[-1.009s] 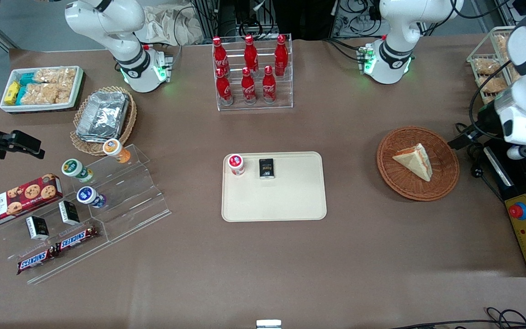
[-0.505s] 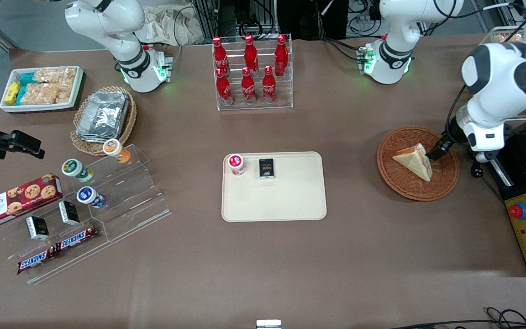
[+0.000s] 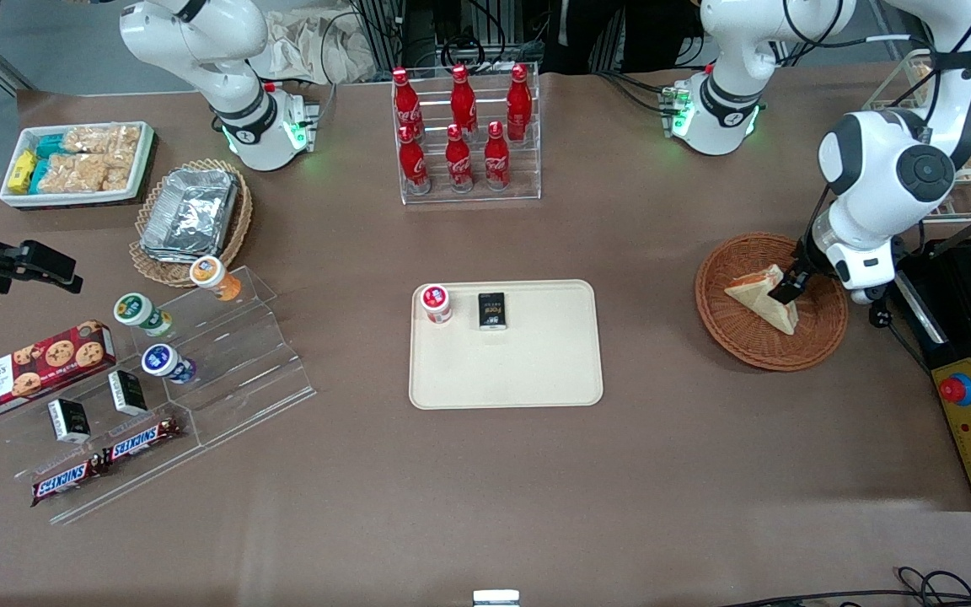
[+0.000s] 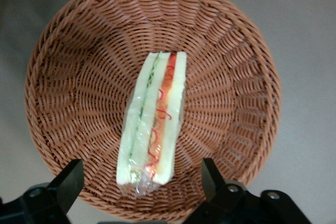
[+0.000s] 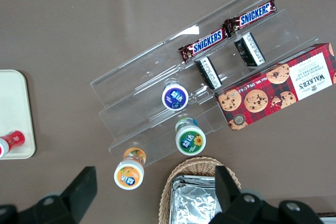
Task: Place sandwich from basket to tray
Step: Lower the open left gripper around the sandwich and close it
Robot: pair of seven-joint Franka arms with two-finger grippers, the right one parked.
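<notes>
Now that our left gripper (image 4: 139, 184) has swung in over the round reddish-brown wicker basket (image 3: 823, 324), fingers spread w/ the triangular white-bread sandwich (image 4: 152, 116) between, untouched, we're set to descend.

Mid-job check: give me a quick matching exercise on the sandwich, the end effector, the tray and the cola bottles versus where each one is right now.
Things:
1. sandwich
2. end effector
3. tray
4. cola bottles

Places or states:
A. in a clear tiered rack
B. open, fingers either side of the wedge, above the basket
C. lying in the reddish-brown wicker basket
D. holds a red-lidded cup and a small black box

Pairs: 1-C, 2-B, 3-D, 4-A
</notes>
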